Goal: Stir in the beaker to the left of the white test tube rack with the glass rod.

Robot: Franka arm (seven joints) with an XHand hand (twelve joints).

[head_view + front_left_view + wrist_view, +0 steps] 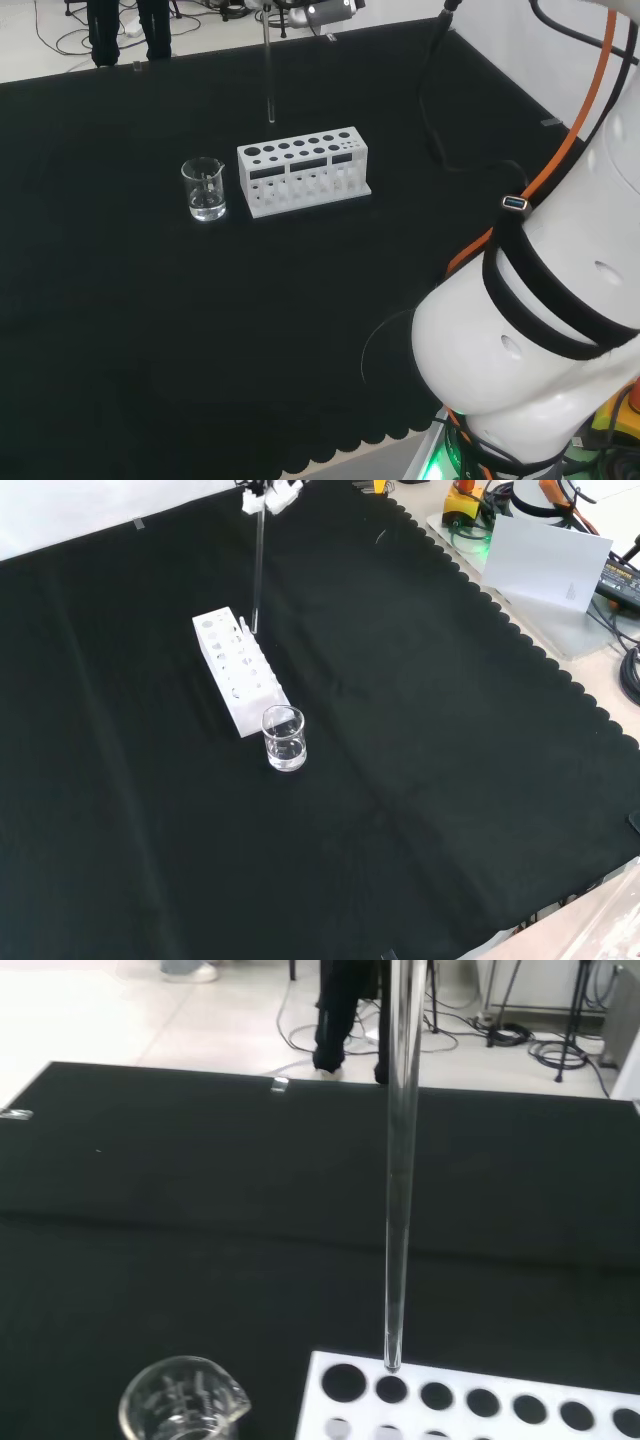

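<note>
A clear glass beaker [204,188] [284,738] [183,1400] with a little clear liquid stands on the black cloth, just left of the white test tube rack [303,170] [238,670] [470,1400] in the head view. The hand [320,10] [268,494] is high above the rack, at the top edge of the head and front views, shut on the upper end of the glass rod [268,70] [257,570] [400,1160]. The rod hangs straight down. Its tip hovers just over the rack's holes at the end near the beaker, apart from the beaker.
The arm's big white links [560,300] with orange and black cables stand at the head view's right. In the front view, a white sheet [545,560] and gear lie past the cloth's scalloped edge at the upper right. Bare black cloth [420,780] spreads around rack and beaker.
</note>
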